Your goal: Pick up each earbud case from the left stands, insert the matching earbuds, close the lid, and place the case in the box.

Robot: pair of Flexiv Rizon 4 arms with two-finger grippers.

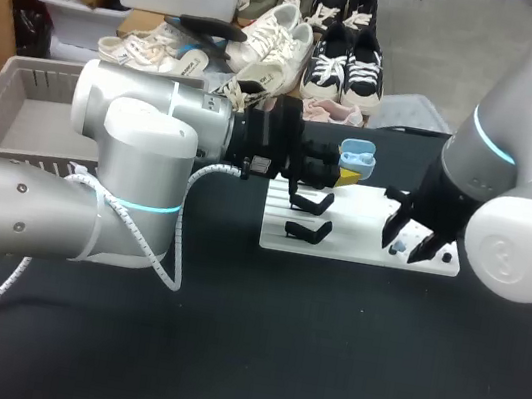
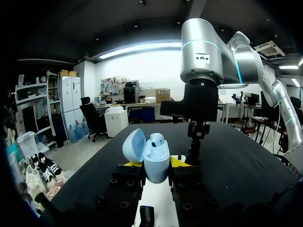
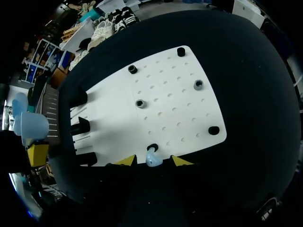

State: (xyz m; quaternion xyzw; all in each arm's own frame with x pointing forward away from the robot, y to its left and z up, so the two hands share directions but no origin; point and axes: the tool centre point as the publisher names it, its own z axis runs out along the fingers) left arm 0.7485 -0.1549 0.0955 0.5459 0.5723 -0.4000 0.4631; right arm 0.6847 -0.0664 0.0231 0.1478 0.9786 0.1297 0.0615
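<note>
My left gripper (image 1: 347,176) is shut on a light blue earbud case (image 1: 357,157), held above the white board's (image 1: 360,247) back left part. In the left wrist view the case (image 2: 156,162) stands upright between the yellow tips with its lid (image 2: 134,144) open and one earbud (image 2: 157,139) seated inside. My right gripper (image 1: 409,244) hangs over the board's right part. In the right wrist view a light blue earbud (image 3: 152,159) sits on the board (image 3: 165,113) between the open fingers, with a gap on each side. The held case (image 3: 31,126) shows off to one side of that gripper.
Three black stands (image 1: 312,203) (image 1: 308,230) rise from the board's left part. Black pegs (image 3: 139,103) (image 3: 213,130) and a grey one (image 3: 198,84) dot the board. A grey basket (image 1: 0,87) sits at the table's far left. Shoes lie beyond the back edge.
</note>
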